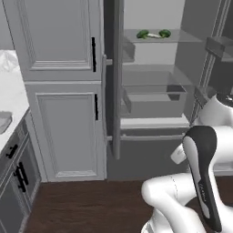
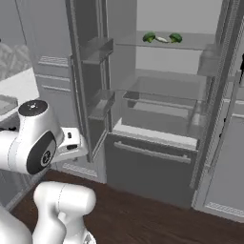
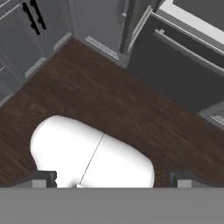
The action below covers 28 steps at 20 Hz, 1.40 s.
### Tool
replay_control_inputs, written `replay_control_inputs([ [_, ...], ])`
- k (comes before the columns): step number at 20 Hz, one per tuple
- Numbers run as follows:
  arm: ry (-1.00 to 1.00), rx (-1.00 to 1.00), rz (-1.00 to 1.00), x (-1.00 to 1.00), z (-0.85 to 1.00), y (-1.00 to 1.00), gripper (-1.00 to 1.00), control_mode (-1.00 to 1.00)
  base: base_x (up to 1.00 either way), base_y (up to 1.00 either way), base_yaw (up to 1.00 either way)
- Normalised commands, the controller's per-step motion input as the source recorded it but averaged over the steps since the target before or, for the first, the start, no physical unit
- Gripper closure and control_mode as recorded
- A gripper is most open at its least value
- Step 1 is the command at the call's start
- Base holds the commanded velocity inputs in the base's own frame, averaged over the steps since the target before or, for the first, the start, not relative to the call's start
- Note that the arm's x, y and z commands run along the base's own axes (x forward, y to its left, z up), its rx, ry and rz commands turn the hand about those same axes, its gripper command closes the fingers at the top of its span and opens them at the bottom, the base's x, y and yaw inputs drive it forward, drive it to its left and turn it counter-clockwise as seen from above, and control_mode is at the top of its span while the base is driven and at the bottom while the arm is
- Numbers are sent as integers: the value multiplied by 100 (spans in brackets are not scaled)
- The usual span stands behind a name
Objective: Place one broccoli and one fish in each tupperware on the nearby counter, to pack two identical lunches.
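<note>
Broccoli (image 2: 149, 37) sits on the fridge's upper shelf (image 2: 190, 45), far above the spread, empty end effector (image 3: 112, 178).

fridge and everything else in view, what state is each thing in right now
fridge: doors swung open, shelves showing
broccoli: two heads lying on the top fridge shelf, untouched
fish: lying between the broccoli on that shelf
tupperware: on the white counter, contents hidden
gripper: fingers wide apart, holding nothing, pointing at the floor
</note>
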Motion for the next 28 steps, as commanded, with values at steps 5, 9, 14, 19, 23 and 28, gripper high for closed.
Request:
replay_control_inputs([
  [5,0,0,0,0,0,0,-100,100,51,0,-79],
  [9,0,0,0,0,0,0,-100,100,99,35,-48],
  [14,0,0,0,0,0,0,-100,100,96,3,-10],
  [19,0,0,0,0,0,0,-100,100,59,-16,15],
  [23,0,0,0,0,0,0,-100,100,32,-29,24],
  [28,0,0,0,0,0,0,-100,100,-8,-34,24],
])
